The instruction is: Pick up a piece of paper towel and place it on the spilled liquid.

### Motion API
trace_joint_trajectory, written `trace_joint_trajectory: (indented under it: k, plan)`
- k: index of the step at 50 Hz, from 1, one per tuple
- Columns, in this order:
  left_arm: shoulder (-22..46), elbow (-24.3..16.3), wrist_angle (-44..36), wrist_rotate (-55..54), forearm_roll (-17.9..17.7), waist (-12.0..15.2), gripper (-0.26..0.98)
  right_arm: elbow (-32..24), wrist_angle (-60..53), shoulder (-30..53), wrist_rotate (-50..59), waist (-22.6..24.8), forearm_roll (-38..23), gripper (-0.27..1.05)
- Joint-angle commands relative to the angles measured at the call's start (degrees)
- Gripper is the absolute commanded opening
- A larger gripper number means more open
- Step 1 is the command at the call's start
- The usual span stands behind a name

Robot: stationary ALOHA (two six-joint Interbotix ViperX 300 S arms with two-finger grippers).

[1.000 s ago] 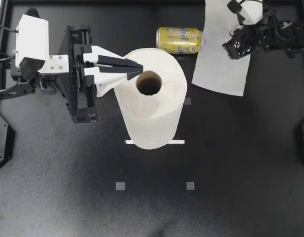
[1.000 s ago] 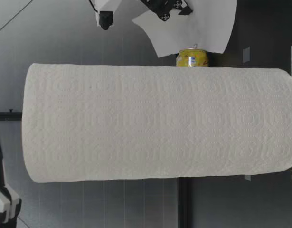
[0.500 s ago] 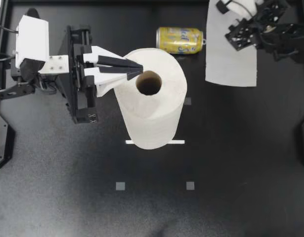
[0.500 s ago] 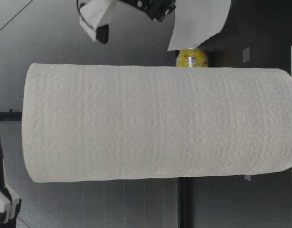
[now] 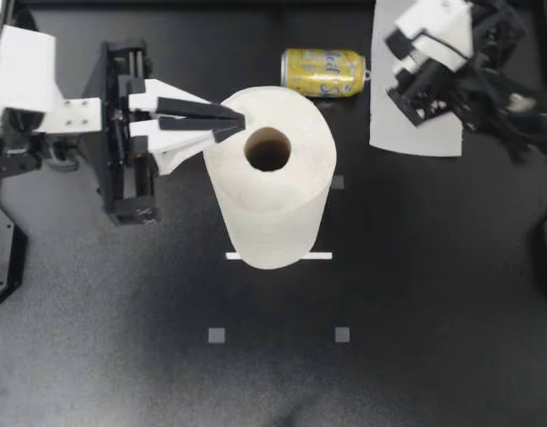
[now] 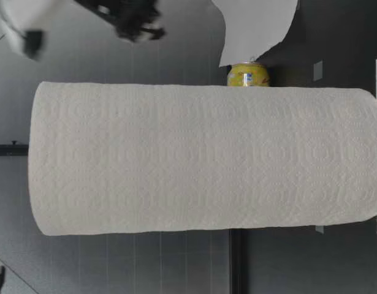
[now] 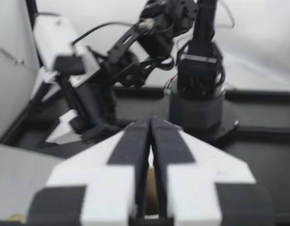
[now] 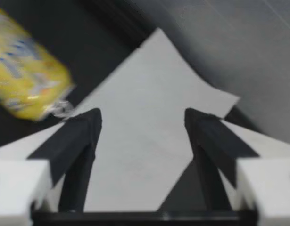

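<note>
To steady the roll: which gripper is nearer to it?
Left. The left gripper is at the top rim of the roll; the right gripper is beyond the can, over the sheet.

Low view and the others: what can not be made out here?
Top view: my right hand covers part of the paper towel sheet; anything under it is hidden.
Low view: the paper towel roll blocks most of the table; my right arm is blurred.

Robot lab: black table (image 5: 433, 294) with marker squares (image 5: 217, 335)
</note>
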Motion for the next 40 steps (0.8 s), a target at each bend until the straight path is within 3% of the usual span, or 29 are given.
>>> trace_joint_trajectory:
  k: [1,12,18,25,33,40]
  plan:
    - [-1.6,-0.3,-2.2,0.0,0.7,-1.1,0.12,-0.1,0.3,-5.0,0.0,5.4,2.3,0.61]
    - [-4.0,1.9,-2.4,-0.9,0.7,-3.9,0.12,1.8,-1.8,-14.2,0.4,16.9,6.9,0.36]
    - [-5.7,3.2,0.7,-1.8,-0.2,-4.8,0.12,2.1,-15.0,-17.7,1.2,21.0,7.8,0.28]
    - [-7.2,3.3,3.1,-2.5,-0.4,-4.8,0.12,1.9,-31.4,-19.9,2.5,21.0,7.1,0.19]
    - [-8.4,3.3,3.4,-2.5,-0.4,-4.8,0.12,3.1,-33.7,-24.3,2.7,21.1,6.9,0.07]
    - [-8.4,3.4,3.5,-2.5,-0.4,-4.8,0.12,3.8,-38.7,-28.0,2.6,21.1,6.7,0.05]
